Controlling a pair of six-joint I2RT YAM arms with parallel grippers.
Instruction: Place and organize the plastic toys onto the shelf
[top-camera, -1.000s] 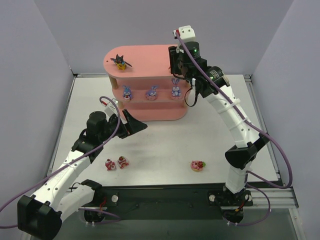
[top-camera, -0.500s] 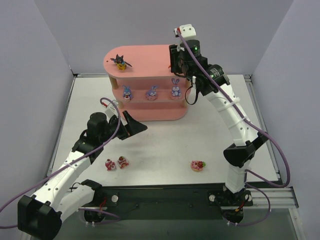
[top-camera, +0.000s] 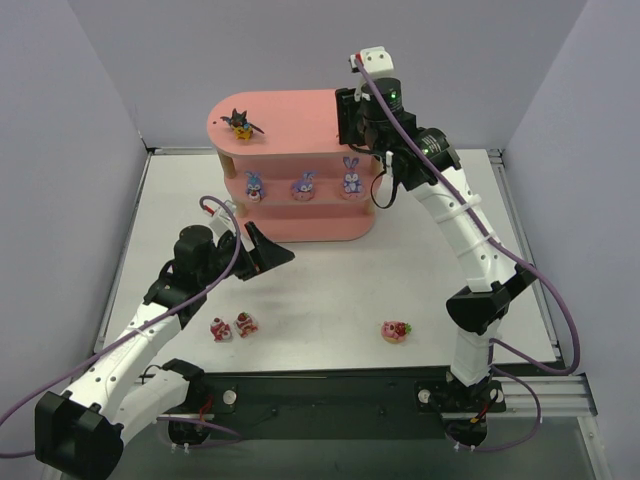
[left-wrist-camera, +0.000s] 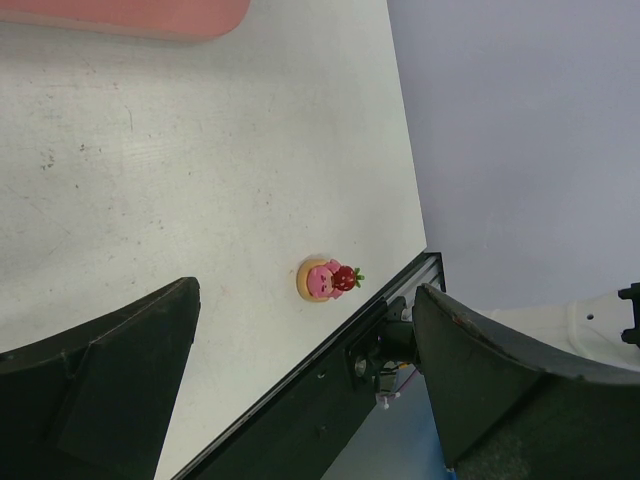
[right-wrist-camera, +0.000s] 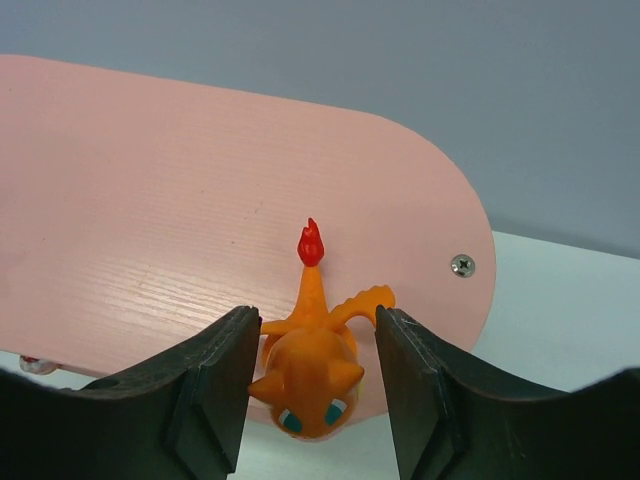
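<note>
1. Right gripper (right-wrist-camera: 317, 315) is over the right end of the shelf (right-wrist-camera: 150, 200), top board. The orange figurine (right-wrist-camera: 312, 380) sits between its jaws; pinched or loose, cannot tell.
2. Left gripper (left-wrist-camera: 305, 288) is spread wide, holding nothing, over the table.
3. Risk: the figurine stands close to the board's edge, so a withdrawing finger could snag an arm and topple it off.

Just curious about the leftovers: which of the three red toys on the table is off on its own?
The red toy on the right stands by itself. The other two stand close together on the left.
</note>
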